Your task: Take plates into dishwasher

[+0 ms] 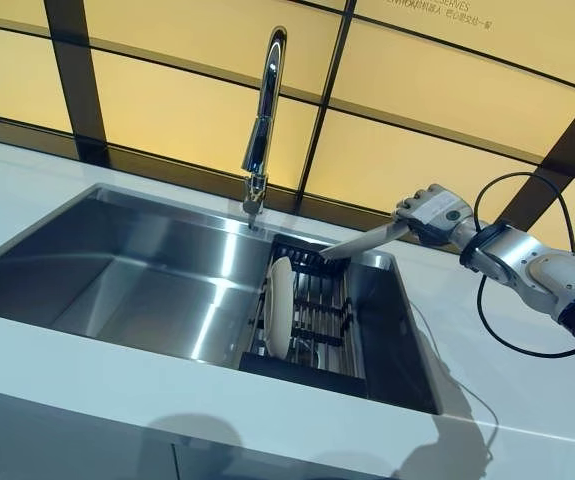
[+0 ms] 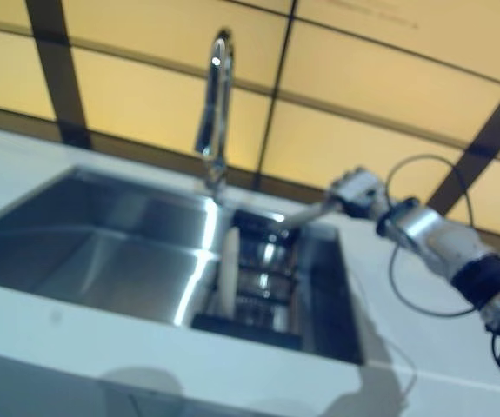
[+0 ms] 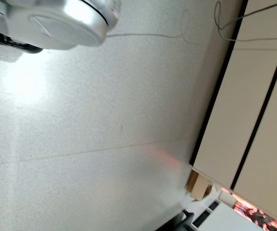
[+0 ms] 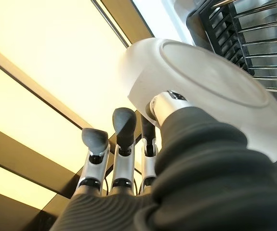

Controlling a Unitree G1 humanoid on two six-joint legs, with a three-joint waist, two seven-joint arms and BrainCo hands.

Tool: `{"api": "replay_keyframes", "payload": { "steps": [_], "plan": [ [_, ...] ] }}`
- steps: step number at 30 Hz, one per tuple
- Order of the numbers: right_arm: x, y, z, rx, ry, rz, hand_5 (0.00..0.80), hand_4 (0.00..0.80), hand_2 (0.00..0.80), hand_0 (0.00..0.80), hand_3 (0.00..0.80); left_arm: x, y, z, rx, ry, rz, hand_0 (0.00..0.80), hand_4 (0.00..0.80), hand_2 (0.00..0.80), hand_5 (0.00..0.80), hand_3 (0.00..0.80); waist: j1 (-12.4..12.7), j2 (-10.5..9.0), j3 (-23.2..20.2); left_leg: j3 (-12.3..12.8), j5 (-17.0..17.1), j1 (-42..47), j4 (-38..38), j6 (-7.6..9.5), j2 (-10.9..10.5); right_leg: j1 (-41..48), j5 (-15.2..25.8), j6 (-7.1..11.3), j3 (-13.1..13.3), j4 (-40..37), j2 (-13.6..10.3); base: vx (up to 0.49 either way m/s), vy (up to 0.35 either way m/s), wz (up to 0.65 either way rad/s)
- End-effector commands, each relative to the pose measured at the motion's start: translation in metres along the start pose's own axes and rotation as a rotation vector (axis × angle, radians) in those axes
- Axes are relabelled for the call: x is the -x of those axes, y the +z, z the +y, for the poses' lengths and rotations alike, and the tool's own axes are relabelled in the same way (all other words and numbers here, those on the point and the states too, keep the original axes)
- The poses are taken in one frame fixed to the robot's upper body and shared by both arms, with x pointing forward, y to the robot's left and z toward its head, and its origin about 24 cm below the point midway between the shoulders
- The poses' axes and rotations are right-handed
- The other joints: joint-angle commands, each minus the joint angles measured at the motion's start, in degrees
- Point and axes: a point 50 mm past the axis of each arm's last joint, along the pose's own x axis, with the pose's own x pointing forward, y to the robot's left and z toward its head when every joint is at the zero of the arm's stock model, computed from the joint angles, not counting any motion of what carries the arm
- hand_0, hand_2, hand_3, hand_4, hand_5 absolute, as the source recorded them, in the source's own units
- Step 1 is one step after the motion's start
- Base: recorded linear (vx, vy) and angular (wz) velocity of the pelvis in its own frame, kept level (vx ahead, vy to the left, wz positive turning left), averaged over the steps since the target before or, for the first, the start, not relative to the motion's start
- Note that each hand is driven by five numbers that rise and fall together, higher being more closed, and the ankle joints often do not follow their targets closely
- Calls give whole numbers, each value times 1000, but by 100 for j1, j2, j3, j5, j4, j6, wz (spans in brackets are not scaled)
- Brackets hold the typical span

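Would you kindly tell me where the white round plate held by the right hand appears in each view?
Left eye view: white round plate, right of centre, over the black wire rack.
Right eye view: same plate, right of centre, blurred.
Left wrist view: not in it.
Right wrist view: plate in the upper right, beyond the right hand.
Shared landmark: the black wire rack.

A kitchen, or a showroom mock-up of one: a stainless steel sink [image 1: 137, 270] sunk into a white table [image 1: 167, 395], a tall chrome tap [image 1: 263, 115] at its far edge, a black dish rack [image 1: 312, 315] inside, and backlit yellow wall panels [image 1: 197, 115] behind.
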Motion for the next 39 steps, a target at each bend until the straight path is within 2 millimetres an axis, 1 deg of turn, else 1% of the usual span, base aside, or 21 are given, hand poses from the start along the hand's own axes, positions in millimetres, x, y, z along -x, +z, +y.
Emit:
{"api": "replay_keyframes", "payload": {
  "steps": [1,7,9,10,15,21,23,24,26,27,28,31,35,36,37,39],
  "plan": [
    [0,-44,-42,-1,-86,155,800,800,800,800,800,-1,0,8,-24,26,11,0,0,0,0,0,57,-16,5,8,-288,-39,-44,365,-207,327,-121,494,-37,-9,-18,0,0,0],
    [8,-51,-33,-152,-29,199,800,800,800,800,800,-1,-3,9,-22,22,17,0,0,0,0,0,-4,-28,-42,69,-315,32,-44,381,-208,353,-95,505,23,-9,-20,0,0,0],
    [8,-52,-33,-155,-28,200,800,800,800,800,800,-1,-3,9,-22,22,17,0,0,0,0,0,-3,-29,-42,72,-316,35,-44,380,-207,354,-93,506,25,-9,-20,-4,19,-4],
    [13,-57,-23,-231,24,228,800,800,800,800,800,0,-5,9,-28,18,19,0,0,0,0,0,-45,-28,-55,126,-344,99,-44,394,-208,372,-59,521,65,-9,-26,-6,30,-7],
    [19,-63,-15,-289,74,257,800,800,800,800,800,0,-7,9,-34,15,21,0,0,0,0,0,-80,-28,-78,195,-372,168,-44,409,-209,393,-28,534,116,-9,-34,-5,26,-15],
    [28,-72,-3,-399,166,299,800,800,800,800,800,0,-9,8,-28,8,28,0,0,0,0,0,-168,-7,-110,316,-401,263,-44,442,-217,402,49,560,211,-9,-49,-12,29,-12],
    [33,-74,5,-469,219,316,800,800,800,800,800,0,-11,8,-29,4,31,0,0,0,0,0,-199,2,-113,355,-409,296,-44,456,-225,403,69,570,237,7,-58,-8,32,-10],
    [34,-74,5,-477,223,318,800,800,800,800,800,0,-11,8,-30,3,31,0,0,0,0,0,-199,1,-113,361,-410,300,-44,457,-225,405,70,571,240,8,-58,-7,23,-6],
    [38,-76,11,-566,266,338,800,800,800,800,800,0,-13,9,-29,1,32,0,0,0,0,0,-225,4,-115,402,-416,328,-44,468,-225,398,91,577,259,29,-63,-5,22,-15],
    [38,-76,12,-566,267,338,800,800,800,800,800,0,-13,9,-30,1,32,0,0,0,0,0,-222,2,-115,403,-416,329,-44,468,-225,398,91,577,260,29,-63,-3,18,-16],
    [41,-77,16,-623,287,352,800,800,800,800,800,0,-13,9,-30,0,34,0,0,0,0,0,-234,2,-119,420,-420,335,-44,472,-221,388,99,579,267,37,-67,-1,8,-8],
    [44,-78,20,-685,303,367,800,800,800,800,800,1,-14,9,-30,-1,34,0,0,0,0,0,-244,5,-113,437,-424,349,-44,481,-224,378,112,583,275,46,-70,-1,7,-3],
    [51,-79,33,-861,348,403,800,800,800,800,800,1,-14,10,-29,-1,34,0,0,0,0,0,-278,8,-107,493,-443,388,-44,499,-219,352,140,586,305,72,-74,-1,4,-1],
    [53,-80,35,-872,352,406,800,800,800,800,800,0,-14,10,-29,-1,34,0,0,0,0,0,-281,9,-108,501,-444,391,-44,502,-218,352,142,586,307,74,-75,-9,17,-3],
    [56,-81,39,-921,359,417,800,800,800,800,800,1,-15,10,-29,-2,35,0,0,0,0,0,-291,12,-113,532,-457,408,-44,506,-209,350,146,589,311,80,-79,-4,16,-6],
    [57,-81,40,-941,362,422,800,800,800,800,800,1,-15,10,-29,-3,36,0,0,0,0,0,-297,13,-118,543,-459,416,-44,508,-206,347,152,590,314,83,-79,-2,14,-11]
  ]
}}
